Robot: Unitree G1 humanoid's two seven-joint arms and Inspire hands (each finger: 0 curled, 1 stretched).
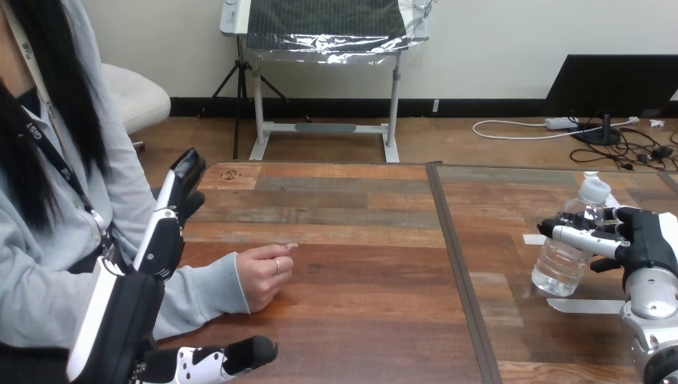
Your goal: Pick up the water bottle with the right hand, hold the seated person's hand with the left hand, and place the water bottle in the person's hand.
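Observation:
A clear water bottle (560, 264) with a white cap stands at the table's right side, leaning slightly. My right hand (652, 248) reaches in from the right, and its fingers (584, 236) are curled round the bottle's upper part. I cannot tell whether the bottle's base still touches the table. The person's hand (264, 276) rests loosely curled on the table at the left. My left hand (128, 320) stands beside the person's forearm with straight fingers (172, 216) pointing away from me and the thumb (240, 354) below the sleeve. It is not closed on the arm.
The wooden table (360, 240) has a seam (456, 264) running front to back between its two halves. White tape strips (584, 306) lie on the right half near the bottle. The person sits at the left edge.

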